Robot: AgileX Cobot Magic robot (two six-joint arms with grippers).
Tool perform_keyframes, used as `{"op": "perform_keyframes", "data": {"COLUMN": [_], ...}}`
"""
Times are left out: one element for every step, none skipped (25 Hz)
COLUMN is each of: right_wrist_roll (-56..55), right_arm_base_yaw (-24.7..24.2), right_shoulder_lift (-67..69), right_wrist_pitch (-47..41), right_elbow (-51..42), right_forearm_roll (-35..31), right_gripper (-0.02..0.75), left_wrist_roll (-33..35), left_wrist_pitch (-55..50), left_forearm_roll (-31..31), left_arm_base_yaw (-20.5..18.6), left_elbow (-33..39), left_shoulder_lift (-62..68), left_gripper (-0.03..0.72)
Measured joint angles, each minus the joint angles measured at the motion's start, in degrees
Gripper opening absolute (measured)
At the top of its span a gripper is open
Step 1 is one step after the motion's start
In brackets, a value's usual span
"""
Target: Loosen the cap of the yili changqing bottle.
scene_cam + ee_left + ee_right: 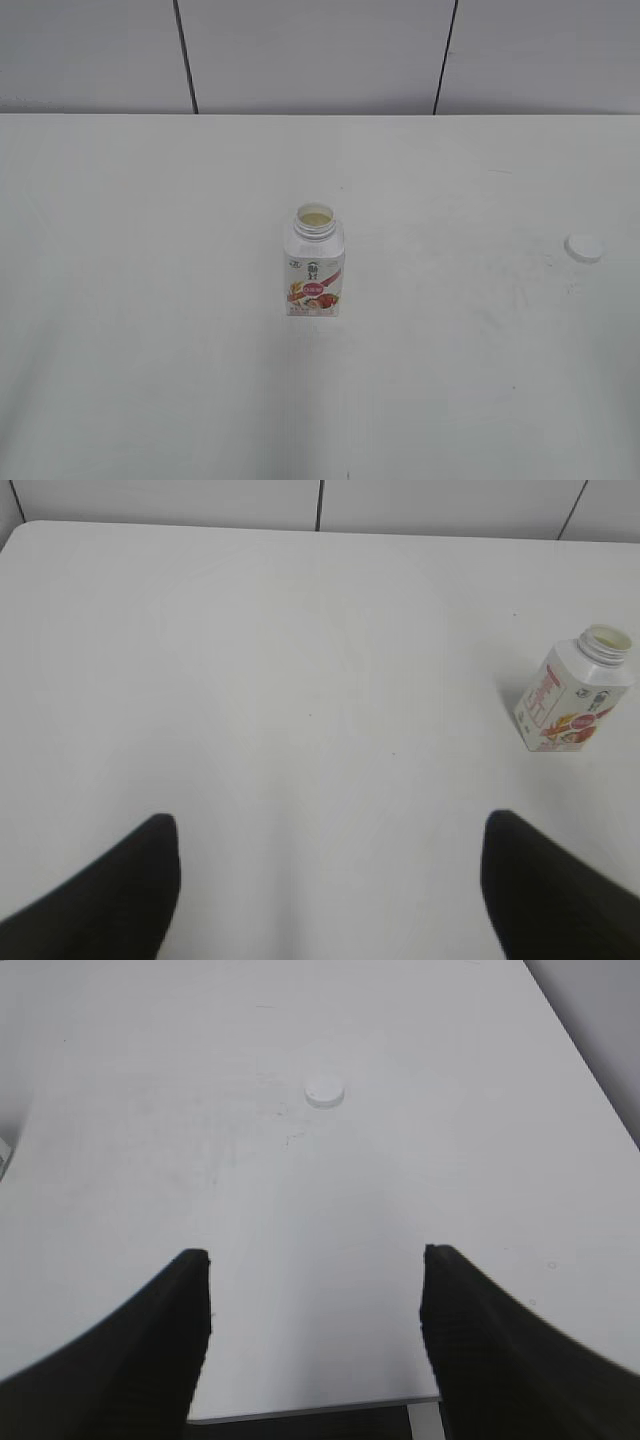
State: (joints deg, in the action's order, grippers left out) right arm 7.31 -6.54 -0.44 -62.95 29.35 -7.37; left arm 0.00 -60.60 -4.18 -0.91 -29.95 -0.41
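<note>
The yili changqing bottle (314,263) stands upright in the middle of the white table, its neck open with no cap on it. It also shows in the left wrist view (573,693) at the right. The white cap (584,247) lies flat on the table far to the right of the bottle, and shows in the right wrist view (324,1092). My left gripper (330,830) is open and empty, well short and left of the bottle. My right gripper (315,1260) is open and empty near the table's front edge, short of the cap. Neither gripper shows in the exterior view.
The white table (150,300) ends at a grey panelled wall (320,50) at the back. Its front edge shows in the right wrist view (320,1408). Faint scuff marks (520,275) lie on the table left of the cap.
</note>
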Motion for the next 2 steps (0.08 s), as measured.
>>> {"op": "perform_keyframes", "data": {"right_wrist_roll": [0.0,0.0], "right_arm_base_yaw": [0.0,0.0], "right_shoulder_lift": [0.0,0.0], "right_wrist_pitch": [0.0,0.0], "right_elbow": [0.0,0.0], "right_forearm_roll": [0.0,0.0], "right_gripper": [0.521,0.521], "left_wrist_roll": [0.0,0.0], "left_wrist_pitch": [0.0,0.0], "left_forearm_roll": [0.0,0.0], "left_arm_base_yaw": [0.0,0.0], "left_elbow": [0.0,0.0], "left_shoulder_lift": [0.0,0.0], "left_gripper": [0.562,0.562]}}
